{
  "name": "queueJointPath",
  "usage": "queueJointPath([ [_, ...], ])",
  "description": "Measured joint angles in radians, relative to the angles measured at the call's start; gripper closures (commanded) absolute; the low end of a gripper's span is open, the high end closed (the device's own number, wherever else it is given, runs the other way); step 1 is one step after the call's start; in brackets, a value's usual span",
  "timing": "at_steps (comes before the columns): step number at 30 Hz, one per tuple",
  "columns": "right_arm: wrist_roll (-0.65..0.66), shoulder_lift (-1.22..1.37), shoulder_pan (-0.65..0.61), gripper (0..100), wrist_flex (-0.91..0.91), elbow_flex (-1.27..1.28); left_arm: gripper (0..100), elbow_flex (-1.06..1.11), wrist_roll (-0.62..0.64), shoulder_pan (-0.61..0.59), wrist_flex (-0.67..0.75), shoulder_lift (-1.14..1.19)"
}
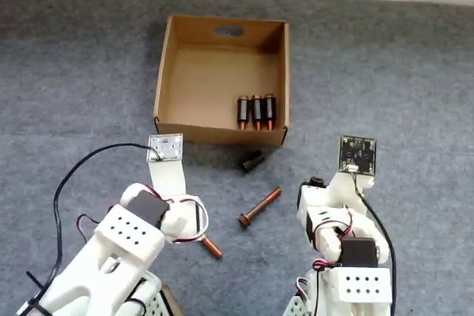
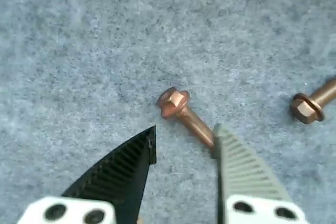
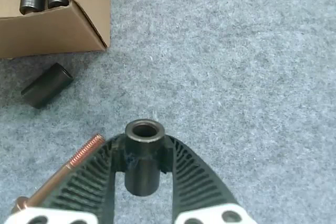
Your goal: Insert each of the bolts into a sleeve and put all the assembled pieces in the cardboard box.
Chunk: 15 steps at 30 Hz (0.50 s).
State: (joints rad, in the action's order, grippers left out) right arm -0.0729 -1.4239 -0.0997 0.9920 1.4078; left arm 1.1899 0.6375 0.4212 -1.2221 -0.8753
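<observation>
The left gripper (image 2: 185, 128) is seen spread wide with nothing held. The near bolt (image 2: 184, 113) lies on the grey carpet (image 2: 79, 40) just ahead of it. Its shank is angled into the gap between the fingertips and is lost behind the tip of the pale finger (image 2: 241, 171); whether the two touch cannot be told. The flanged head is left out beyond the tips. In the high view this bolt (image 1: 212, 248) is found at about 4 o'clock from the left arm's wrist, its long axis laid from 10 to 4 o'clock with the head toward 10. Because the shank is slanted across the gap and not square to it, a small turn of the wrist is judged to be needed before a clean grip can be made. The right gripper (image 3: 142, 146) is clamped on a black sleeve (image 3: 143, 163), whose open bore is turned toward the wrist camera. A second bolt (image 1: 260, 206) is laid between the two arms at about 1 o'clock from the near bolt, with its axis from 8 to 2 o'clock and its head at 8. A loose sleeve (image 1: 252, 160) is placed at 12 o'clock from that bolt, just outside the front wall of the cardboard box (image 1: 215, 134). Three assembled pieces (image 1: 256, 112) are gathered in the box's 5 o'clock corner. The near bolt is judged to be the left arm's to take.
</observation>
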Motion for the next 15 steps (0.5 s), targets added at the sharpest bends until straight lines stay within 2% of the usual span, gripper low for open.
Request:
queueJointPath([
  [5,0.000,0.000,0.000,99.4,0.000,0.000,78,0.002,0.069,0.089,0.006,0.000],
  [15,0.000,0.000,0.000,99.4,0.000,0.000,78,0.193,0.084,0.031,0.230,0.000],
])
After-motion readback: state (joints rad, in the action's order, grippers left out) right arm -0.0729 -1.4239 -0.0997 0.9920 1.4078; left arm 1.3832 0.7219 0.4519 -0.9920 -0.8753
